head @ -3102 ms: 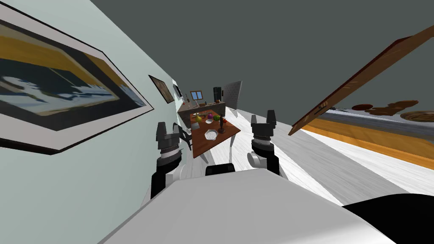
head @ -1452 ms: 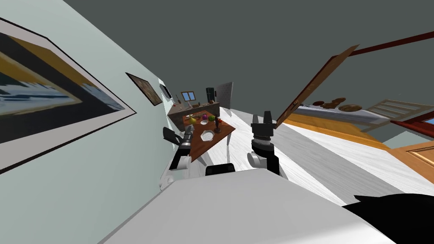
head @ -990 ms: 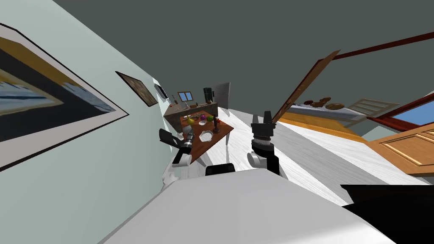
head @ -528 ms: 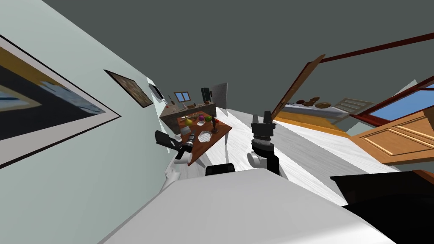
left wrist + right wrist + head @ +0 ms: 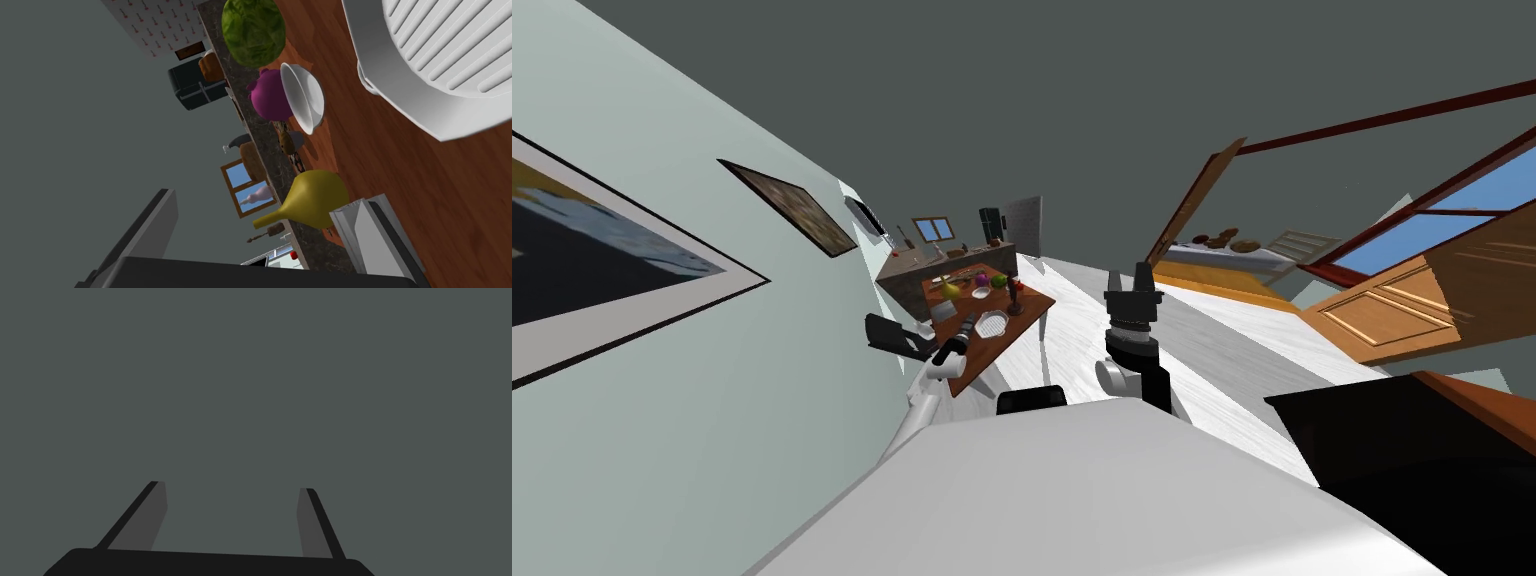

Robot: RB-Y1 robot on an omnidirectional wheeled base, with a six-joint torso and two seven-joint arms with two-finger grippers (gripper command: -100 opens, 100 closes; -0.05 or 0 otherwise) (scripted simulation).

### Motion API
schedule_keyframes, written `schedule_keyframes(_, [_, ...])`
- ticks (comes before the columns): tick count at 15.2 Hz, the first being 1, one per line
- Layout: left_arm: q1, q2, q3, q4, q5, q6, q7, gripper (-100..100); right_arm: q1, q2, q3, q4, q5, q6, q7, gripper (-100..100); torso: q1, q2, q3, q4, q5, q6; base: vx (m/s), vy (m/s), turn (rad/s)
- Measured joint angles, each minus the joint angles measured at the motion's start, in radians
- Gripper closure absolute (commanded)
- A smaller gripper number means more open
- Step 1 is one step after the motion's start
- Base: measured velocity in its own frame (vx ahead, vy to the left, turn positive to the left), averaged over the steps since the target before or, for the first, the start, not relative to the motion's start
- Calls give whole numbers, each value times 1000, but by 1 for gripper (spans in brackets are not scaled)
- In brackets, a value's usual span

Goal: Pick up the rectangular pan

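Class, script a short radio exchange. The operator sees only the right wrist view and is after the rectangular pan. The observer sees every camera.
Operator: Just my open right hand against plain grey. Where's the rectangular pan?
Observer: On the brown table ahead, beside a yellow gourd.
Operator: Which hand is nearer to it?
Observer: The left hand, at that table, close to a white ridged dish.
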Motion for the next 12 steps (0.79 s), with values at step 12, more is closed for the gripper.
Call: schedule_keyframes(12, [-140,39,0,235,28,213,-17,-100,0,0,0,0,0,0,0,0,0,0,0,0,0,0,0,9,-88])
